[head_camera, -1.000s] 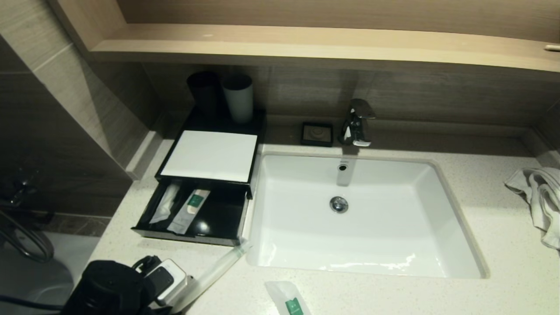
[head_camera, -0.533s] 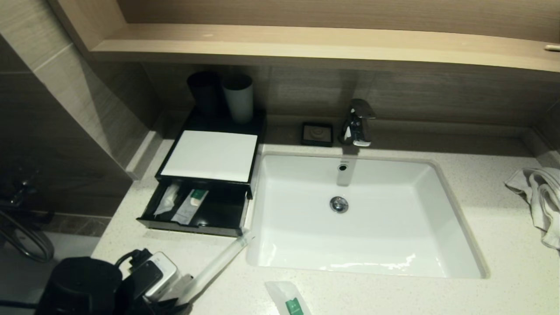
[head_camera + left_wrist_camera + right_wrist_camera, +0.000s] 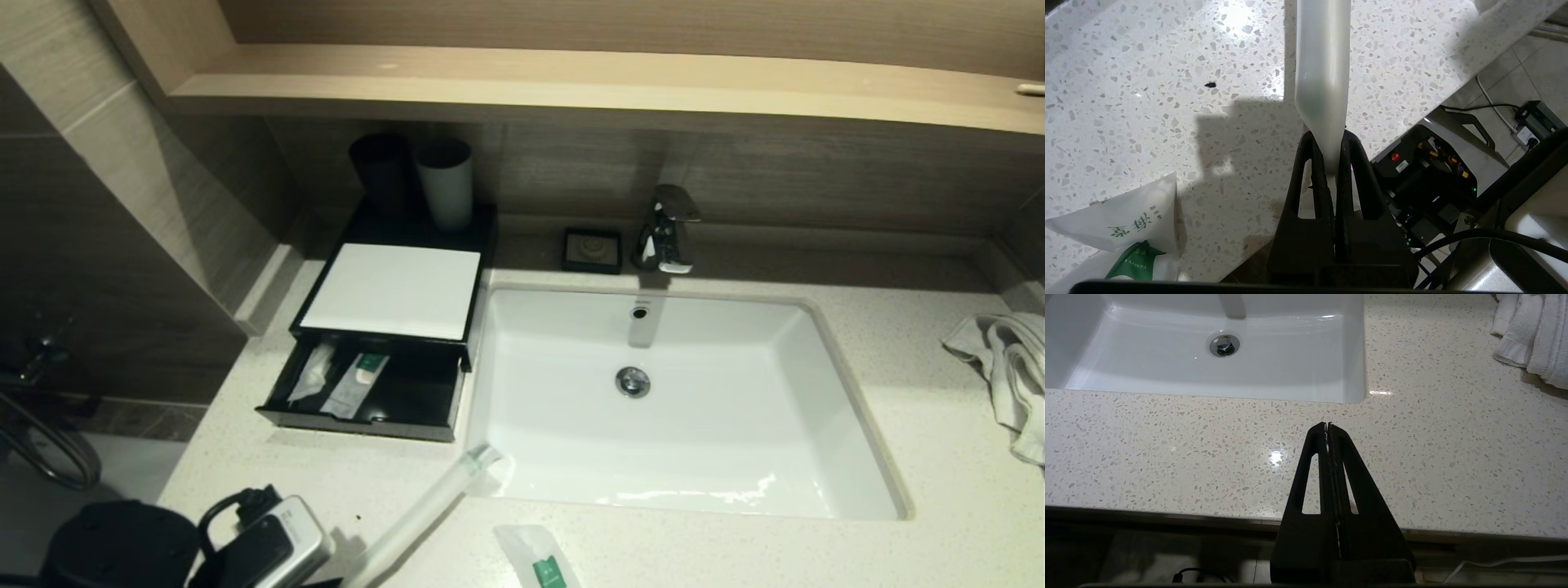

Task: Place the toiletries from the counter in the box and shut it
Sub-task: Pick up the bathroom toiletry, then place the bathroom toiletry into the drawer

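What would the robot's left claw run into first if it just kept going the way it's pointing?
Probably the sink. The left gripper, shut on a long wrapped stick, points across the counter toward the basin's near left corner; depth is unclear.

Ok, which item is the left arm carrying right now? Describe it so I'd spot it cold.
Start at the white sink and go to its front left corner. A long thin clear-wrapped stick slants from there down to the left gripper, whose jaws pinch its end. Unlike the flat green-labelled sachet beside it, it is narrow and rod-like.
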You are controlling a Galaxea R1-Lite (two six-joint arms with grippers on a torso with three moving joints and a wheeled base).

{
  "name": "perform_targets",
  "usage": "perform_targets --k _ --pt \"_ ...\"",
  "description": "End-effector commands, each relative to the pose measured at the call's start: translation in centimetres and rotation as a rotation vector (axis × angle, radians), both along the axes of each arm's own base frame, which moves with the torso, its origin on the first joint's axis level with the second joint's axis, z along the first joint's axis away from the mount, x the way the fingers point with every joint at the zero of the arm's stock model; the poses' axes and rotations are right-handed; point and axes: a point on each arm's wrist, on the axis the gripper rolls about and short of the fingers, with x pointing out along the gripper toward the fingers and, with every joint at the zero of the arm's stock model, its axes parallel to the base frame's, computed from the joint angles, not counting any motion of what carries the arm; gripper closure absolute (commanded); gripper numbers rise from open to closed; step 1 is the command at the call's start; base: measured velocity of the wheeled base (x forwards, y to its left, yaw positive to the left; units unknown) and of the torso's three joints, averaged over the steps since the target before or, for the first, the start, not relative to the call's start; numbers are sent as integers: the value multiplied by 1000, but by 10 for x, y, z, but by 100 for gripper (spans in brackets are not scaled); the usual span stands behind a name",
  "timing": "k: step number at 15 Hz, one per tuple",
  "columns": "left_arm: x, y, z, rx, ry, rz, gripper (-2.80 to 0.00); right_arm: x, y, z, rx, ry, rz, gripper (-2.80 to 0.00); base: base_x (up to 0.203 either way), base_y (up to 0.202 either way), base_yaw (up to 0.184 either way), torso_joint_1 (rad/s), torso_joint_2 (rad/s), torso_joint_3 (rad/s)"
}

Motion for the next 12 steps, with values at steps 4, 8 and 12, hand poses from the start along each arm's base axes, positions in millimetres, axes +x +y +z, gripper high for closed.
perform_targets --k 4,8,12 --pt "-1 -4 8 -58 -54 -19 0 0 0 0 -1 0 1 0 0 0 0 0 0 0" --pt "11 -9 26 -191 -44 96 0 0 0 0 -1 0 1 0 0 0 0 0 0 0" --pt "28 -2 48 -254 -24 252 0 0 0 0 -1 0 1 0 0 0 0 0 0 0"
